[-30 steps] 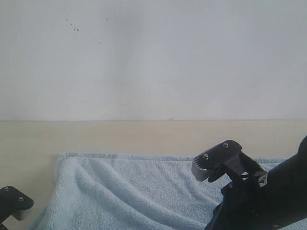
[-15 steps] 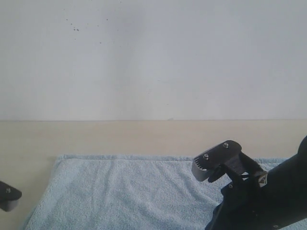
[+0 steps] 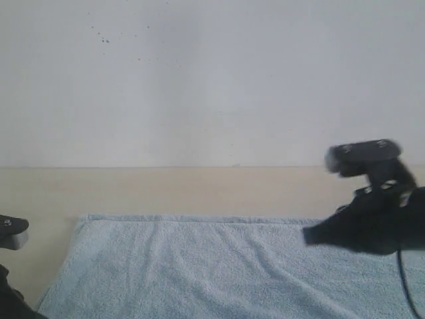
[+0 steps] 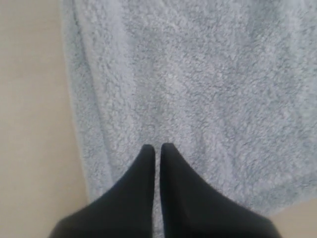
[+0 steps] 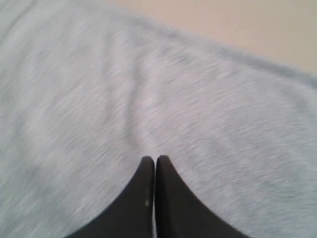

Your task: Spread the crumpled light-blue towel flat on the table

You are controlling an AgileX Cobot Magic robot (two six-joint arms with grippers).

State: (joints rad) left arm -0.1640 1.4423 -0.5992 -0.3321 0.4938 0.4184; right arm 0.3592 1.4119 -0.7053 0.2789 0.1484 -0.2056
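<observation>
Plain cream-beige matte table (image 3: 199,189) is being used as the base. Large pale light-blue fluffy rectangular towel (image 3: 199,266) is being seen lying on it, nearly flat. Only faint ripples are being left to smooth. The near side is being cropped, so full spread cannot be confirmed. The long axis is being judged parallel to the table's back edge, with the hemmed border facing it. Black left gripper (image 4: 157,147) and black right gripper (image 5: 155,159) are being held above the table, over the towel, jaws pressed together and nothing pinched.
</observation>
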